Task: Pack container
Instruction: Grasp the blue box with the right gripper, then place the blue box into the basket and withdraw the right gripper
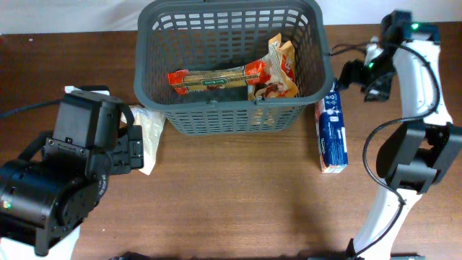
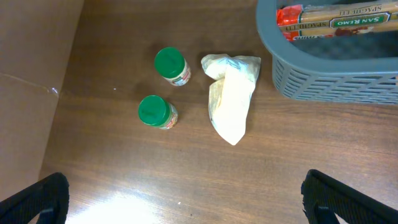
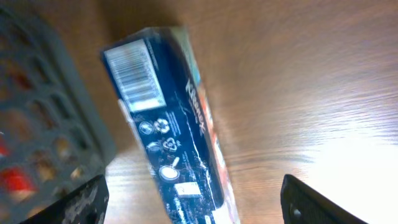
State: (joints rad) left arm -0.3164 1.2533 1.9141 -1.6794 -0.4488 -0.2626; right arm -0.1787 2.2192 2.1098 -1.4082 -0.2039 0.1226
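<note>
The dark grey basket (image 1: 231, 115) stands at the table's back middle. It holds a red spaghetti packet (image 1: 216, 78) and an orange snack bag (image 1: 280, 68). A blue Kleenex box (image 1: 333, 133) lies on the table just right of the basket; it also shows in the right wrist view (image 3: 168, 143). My right gripper (image 3: 199, 202) is open above that box, not touching it. A white pouch (image 2: 231, 99) and two green-capped jars (image 2: 169, 65) (image 2: 155, 112) lie left of the basket (image 2: 329, 74). My left gripper (image 2: 186, 199) is open and empty above the table.
The left arm's body (image 1: 65, 173) covers the table's left front. The right arm (image 1: 411, 108) stands at the right edge, with a cable beside it. Bare wood lies in front of the basket.
</note>
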